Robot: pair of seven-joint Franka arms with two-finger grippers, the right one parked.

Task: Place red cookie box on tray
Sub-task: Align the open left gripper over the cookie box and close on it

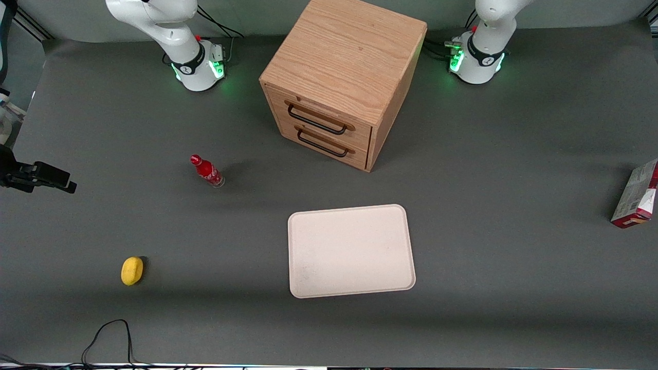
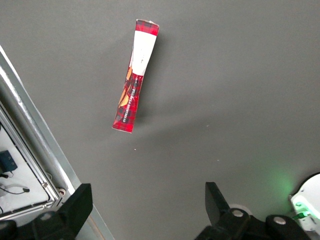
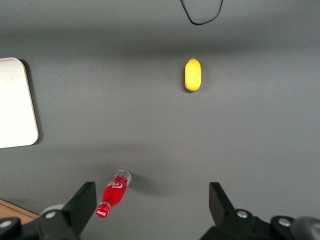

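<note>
The red cookie box [image 1: 637, 195] stands on one long edge at the working arm's end of the table, close to the table's edge. From above it shows as a slim red strip with a white patch [image 2: 135, 75]. My left gripper [image 2: 147, 196] hangs high over the mat with its fingers [image 2: 80, 200] wide apart and nothing between them; the box is well clear of them. The gripper itself does not show in the front view. The cream-white tray [image 1: 349, 252] lies flat in front of the wooden cabinet, nearer to the front camera, with nothing on it.
A wooden two-drawer cabinet [image 1: 342, 77] stands mid-table. A small red bottle [image 1: 207, 171] and a yellow lemon-like object [image 1: 132, 270] are toward the parked arm's end. A metal table rail [image 2: 30, 135] runs beside the box. A black cable [image 1: 108, 334] loops near the front edge.
</note>
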